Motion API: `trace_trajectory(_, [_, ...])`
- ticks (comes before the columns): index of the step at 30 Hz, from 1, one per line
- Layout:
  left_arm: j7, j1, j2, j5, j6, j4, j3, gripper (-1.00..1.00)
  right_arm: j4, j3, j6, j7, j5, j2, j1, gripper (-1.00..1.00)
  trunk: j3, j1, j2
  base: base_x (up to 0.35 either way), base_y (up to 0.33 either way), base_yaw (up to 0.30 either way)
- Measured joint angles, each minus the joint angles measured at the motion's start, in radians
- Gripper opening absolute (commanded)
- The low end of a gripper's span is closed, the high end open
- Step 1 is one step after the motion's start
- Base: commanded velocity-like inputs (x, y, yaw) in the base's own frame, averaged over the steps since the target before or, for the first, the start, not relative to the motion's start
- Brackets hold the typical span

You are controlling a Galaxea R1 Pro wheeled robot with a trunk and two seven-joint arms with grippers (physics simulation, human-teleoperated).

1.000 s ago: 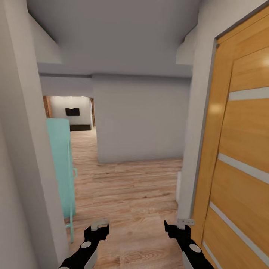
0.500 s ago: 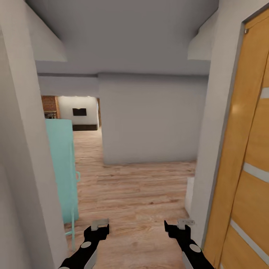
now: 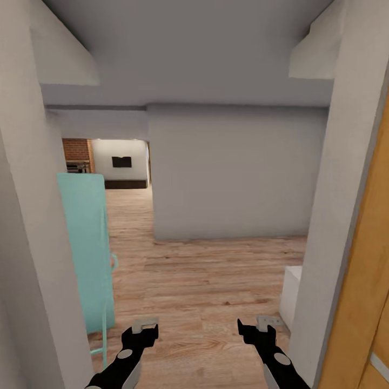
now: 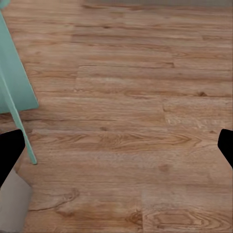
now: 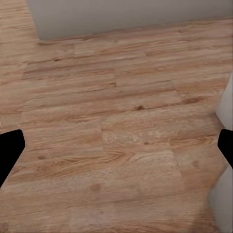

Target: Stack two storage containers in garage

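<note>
The two storage containers are out of view. I am in a doorway facing a hallway with a light wood plank floor (image 3: 205,281). Far down on the left, red brick (image 3: 78,150) marks the living room. My left gripper (image 3: 145,327) and right gripper (image 3: 258,326) are held low in front of me, both open with nothing between their fingers. In the left wrist view the left gripper (image 4: 116,150) shows bare planks in its gap. The right gripper (image 5: 116,150) likewise has only planks between its dark fingertips (image 5: 9,150).
A teal panel with a thin frame (image 3: 86,248) stands against the grey wall at my left. A grey wall block (image 3: 232,173) faces me across the hall. An orange wooden door (image 3: 373,281) is at the right edge, with a low white block (image 3: 292,294) beside the right door jamb.
The whole view has advanced through the doorway: the orange door has slid off to the right, the brick far room shows more. Both arms hold the same pose.
</note>
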Motion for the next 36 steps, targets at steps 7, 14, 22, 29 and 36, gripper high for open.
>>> trace_trajectory(7, [0.0,0.0,-0.002,0.0,0.0,0.0,0.0,1.0,0.0,0.0,0.0,0.0,0.0,0.0,0.0,1.0,0.0,0.0,0.0,0.326,0.0,0.199])
trace_trajectory(14, [0.0,0.0,-0.002,0.0,0.0,0.0,0.0,1.0,0.0,-0.001,0.0,0.0,0.002,0.0,0.0,1.0,0.0,0.0,0.0,0.326,0.0,0.014])
trace_trajectory(22, [0.0,0.0,-0.002,0.0,0.0,0.0,-0.001,1.0,0.0,-0.001,0.0,0.001,0.001,0.0,0.0,1.0,0.0,0.0,0.0,0.326,0.0,0.001])
trace_trajectory(29, [0.0,0.0,-0.002,0.0,0.0,0.0,-0.001,1.0,0.0,0.0,0.0,0.001,0.0,0.0,0.0,1.0,0.0,0.0,0.0,0.326,0.0,0.0])
trace_trajectory(36, [0.0,0.0,0.0,0.0,0.0,0.0,-0.001,1.0,0.0,0.0,0.0,0.001,0.0,0.0,0.0,1.0,0.0,0.0,0.0,0.326,0.0,0.0])
